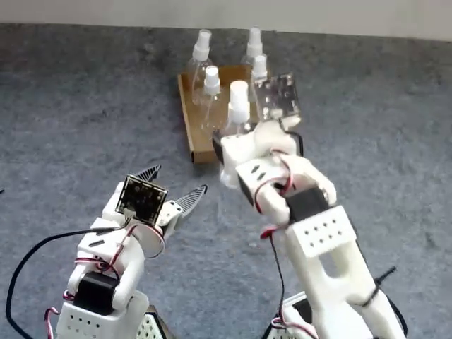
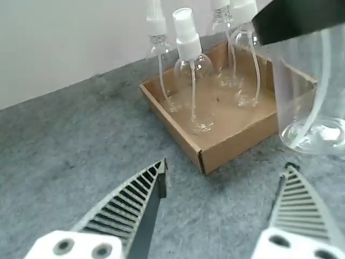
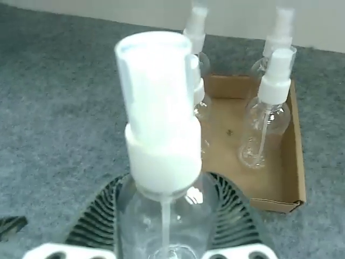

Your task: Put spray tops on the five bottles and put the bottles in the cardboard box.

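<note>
Right gripper (image 3: 164, 218), fingers clamped on an upright bottle (image 3: 161, 156), holds it just short of the box (image 3: 298, 162); left gripper (image 2: 226, 167) idle, fingers apart.

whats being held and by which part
The right pincer grips a clear plastic bottle with a white spray top around its body; the left pincer is empty.

Far end: four clear spray bottles (image 1: 212, 88) are crowding the shallow brown cardboard box (image 1: 188, 120).
Near end: the box is lying bare and open.
</note>
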